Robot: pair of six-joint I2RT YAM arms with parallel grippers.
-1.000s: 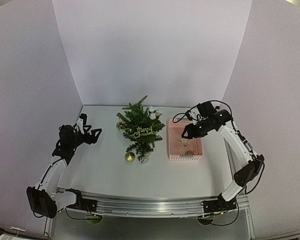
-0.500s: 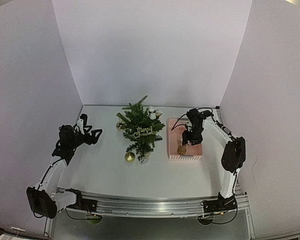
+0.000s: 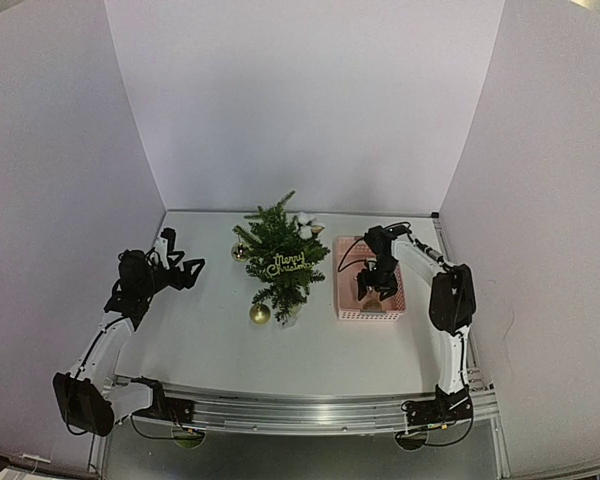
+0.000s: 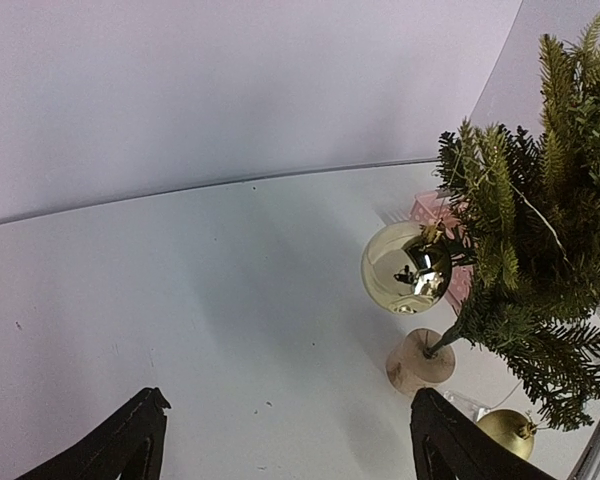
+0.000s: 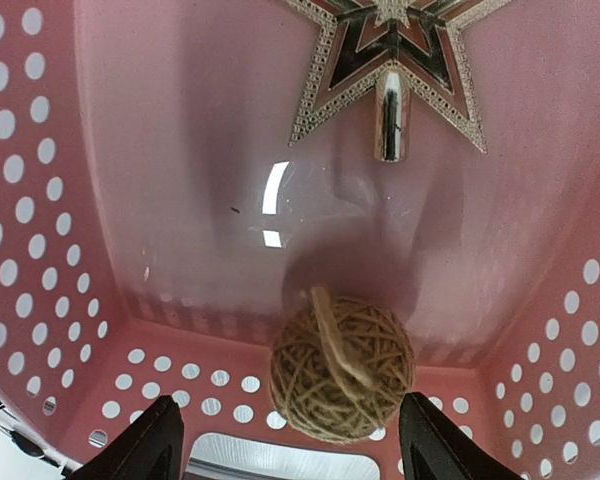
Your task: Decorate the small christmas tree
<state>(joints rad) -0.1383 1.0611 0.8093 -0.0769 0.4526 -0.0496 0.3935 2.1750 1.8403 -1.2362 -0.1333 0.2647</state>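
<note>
The small christmas tree (image 3: 280,262) stands mid-table with a gold "Merry Christmas" sign (image 3: 286,266), gold baubles and white ornaments hanging on it. In the left wrist view the tree (image 4: 540,230) rises from a pale wooden base (image 4: 420,360), with a gold bauble (image 4: 406,268) hanging at its left. My left gripper (image 3: 185,268) (image 4: 290,455) is open over bare table, left of the tree. My right gripper (image 3: 377,285) (image 5: 288,450) is open, low inside the pink basket (image 3: 350,312). A twine ball (image 5: 342,370) lies between its fingers, ungripped. A silver star (image 5: 390,60) lies farther in.
A second gold bauble (image 4: 508,432) hangs low on the tree, close to my left gripper's right finger (image 4: 460,445). The basket's perforated pink walls (image 5: 40,200) close in on both sides of my right gripper. White panels surround the table.
My right arm has swung in from the basket's far right corner and dropped into the basket over the twine ball, its jaws opening wider. The left arm has not moved.
</note>
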